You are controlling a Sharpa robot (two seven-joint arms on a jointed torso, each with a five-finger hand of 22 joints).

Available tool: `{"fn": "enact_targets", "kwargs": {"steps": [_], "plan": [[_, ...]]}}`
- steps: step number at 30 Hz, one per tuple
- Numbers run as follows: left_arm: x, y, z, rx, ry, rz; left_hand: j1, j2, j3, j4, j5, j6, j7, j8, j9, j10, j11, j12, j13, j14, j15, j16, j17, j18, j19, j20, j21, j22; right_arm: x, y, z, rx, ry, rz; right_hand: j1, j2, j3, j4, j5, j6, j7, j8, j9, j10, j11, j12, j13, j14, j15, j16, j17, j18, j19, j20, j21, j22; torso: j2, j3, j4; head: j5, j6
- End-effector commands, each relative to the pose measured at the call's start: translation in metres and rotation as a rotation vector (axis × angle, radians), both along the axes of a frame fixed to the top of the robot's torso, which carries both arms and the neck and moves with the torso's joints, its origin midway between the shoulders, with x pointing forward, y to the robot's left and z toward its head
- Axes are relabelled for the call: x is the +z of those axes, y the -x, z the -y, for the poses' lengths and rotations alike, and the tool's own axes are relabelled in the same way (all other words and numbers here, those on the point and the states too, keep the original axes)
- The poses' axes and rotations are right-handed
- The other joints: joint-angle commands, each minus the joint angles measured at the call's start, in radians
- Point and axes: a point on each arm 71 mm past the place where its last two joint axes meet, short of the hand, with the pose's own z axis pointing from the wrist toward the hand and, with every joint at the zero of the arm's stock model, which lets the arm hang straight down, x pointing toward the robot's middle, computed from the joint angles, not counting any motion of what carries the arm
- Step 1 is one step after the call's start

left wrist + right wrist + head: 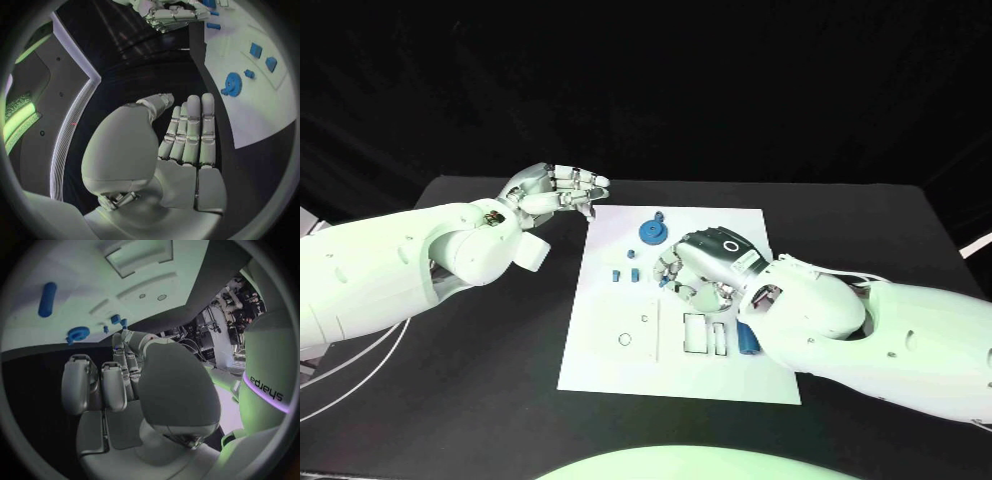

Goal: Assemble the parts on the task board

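Left hand (560, 187) empty, fingers apart; right hand (704, 268) curled over task board (610, 350), grasp unclear.

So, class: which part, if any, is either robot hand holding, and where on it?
Left hand: nothing; its fingers lie straight and bare. Right hand, over the task board: cannot be told, fingers curled under.

The head camera looks steeply down on the worktop (473, 340) from above, with the board (733, 225) at the frame's centre and both arms entering from the sides. The left wrist camera sits close behind the left hand (187, 145), facing along its fingers, the board (256, 100) at the frame's right. The right wrist camera sits just as near behind the right hand (119, 385), the board (75, 285) across the upper left; all three views share the board.
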Motion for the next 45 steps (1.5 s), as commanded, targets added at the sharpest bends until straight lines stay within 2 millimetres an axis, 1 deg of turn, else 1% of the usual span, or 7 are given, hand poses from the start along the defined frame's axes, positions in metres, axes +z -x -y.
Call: {"fn": "enact_targets", "kwargs": {"steps": [1,3,6,16,22,28,45], "plan": [[0.001,0.001,0.004,-0.02,0.015,-0.003,0.011,-0.002,-0.007,-0.001,0.006,-0.006,0.01,-0.006,-0.001,-0.01,0.0,-0.004,-0.002,0.001,0.004,0.004,0.001,0.014,0.006,0.0,-0.005,-0.002,-0.009,0.006,-0.008,0.042,0.02,-0.005,-0.006,0.009,0.006,-0.001,0.007,0.004,0.0,0.006,0.0,0.027,-0.025,-0.001,0.001,0.045,-0.007,0.003,-0.001,-0.005,0.016,-0.006,-0.003,0.16,0.001,-0.0001,0.0017,0.016,-0.006],[0.001,0.001,0.005,-0.022,0.015,-0.004,0.013,-0.002,-0.007,-0.002,0.006,-0.008,0.011,-0.006,-0.002,-0.011,0.001,-0.004,-0.002,0.001,0.005,0.004,0.001,0.014,0.006,0.001,-0.006,-0.002,-0.013,0.008,-0.011,0.051,0.022,-0.016,-0.006,0.009,0.007,-0.002,0.007,0.003,0.001,0.006,0.0,0.027,-0.025,-0.001,0.001,0.045,-0.007,0.002,-0.003,-0.005,0.015,-0.006,-0.005,0.16,0.002,-0.0003,0.0022,0.02,-0.011],[0.001,0.001,0.005,-0.022,0.015,-0.005,0.013,-0.002,-0.007,-0.002,0.006,-0.008,0.011,-0.006,-0.002,-0.012,0.001,-0.004,-0.002,0.001,0.005,0.004,0.001,0.014,0.006,0.001,-0.006,-0.002,-0.018,0.011,-0.016,0.064,0.026,-0.03,-0.006,0.009,0.007,-0.002,0.007,0.003,0.001,0.006,0.0,0.027,-0.025,-0.001,0.001,0.045,-0.007,0.002,-0.003,-0.005,0.015,-0.006,-0.005,0.16,0.0,0.0003,0.0001,0.034,-0.026],[0.0,0.001,0.007,-0.029,0.017,-0.011,0.013,-0.003,-0.008,-0.001,0.007,-0.01,0.012,-0.006,-0.002,-0.014,0.002,-0.005,-0.003,-0.002,0.006,0.002,0.001,0.013,0.005,0.001,-0.007,-0.002,-0.029,0.012,-0.024,0.076,0.061,-0.061,-0.009,0.009,0.009,-0.004,0.007,0.001,0.002,0.006,0.001,0.025,-0.024,-0.001,0.001,0.044,-0.006,0.002,-0.004,-0.004,0.014,-0.006,-0.008,0.159,0.0,0.0005,-0.0005,0.044,-0.037],[0.0,0.001,0.007,-0.03,0.017,-0.013,0.013,-0.003,-0.008,-0.001,0.007,-0.01,0.012,-0.006,-0.002,-0.014,0.002,-0.005,-0.003,-0.002,0.006,0.002,0.001,0.013,0.005,0.001,-0.007,-0.002,-0.033,0.014,-0.027,0.083,0.077,-0.075,-0.009,0.009,0.009,-0.004,0.007,0.001,0.002,0.006,0.001,0.025,-0.024,-0.001,0.001,0.044,-0.006,0.002,-0.004,-0.004,0.014,-0.006,-0.008,0.159,0.0,0.0009,-0.0014,0.046,-0.042],[0.0,0.001,0.008,-0.033,0.017,-0.014,0.013,-0.003,-0.008,-0.001,0.007,-0.01,0.012,-0.006,-0.002,-0.014,0.002,-0.005,-0.003,-0.002,0.006,0.002,0.001,0.013,0.005,0.001,-0.007,-0.002,-0.037,0.013,-0.028,0.069,0.096,-0.071,-0.01,0.01,0.01,-0.005,0.006,0.001,0.003,0.006,0.002,0.025,-0.024,-0.001,0.001,0.044,-0.006,0.003,-0.003,-0.004,0.014,-0.005,-0.009,0.159,0.0,0.0008,0.0005,0.047,-0.043],[0.0,0.001,0.007,-0.036,0.016,-0.019,0.013,-0.002,-0.009,-0.001,0.007,-0.012,0.013,-0.006,-0.003,-0.016,0.003,-0.005,-0.004,-0.004,0.007,0.001,0.001,0.013,0.004,0.002,-0.009,-0.003,-0.041,0.01,-0.029,0.038,0.113,-0.062,-0.012,0.01,0.011,-0.008,0.006,0.0,0.003,0.006,0.003,0.024,-0.023,-0.001,0.001,0.044,-0.006,0.004,-0.001,-0.005,0.015,-0.005,-0.007,0.16,0.0,0.0,-0.0002,0.049,-0.044]]}}
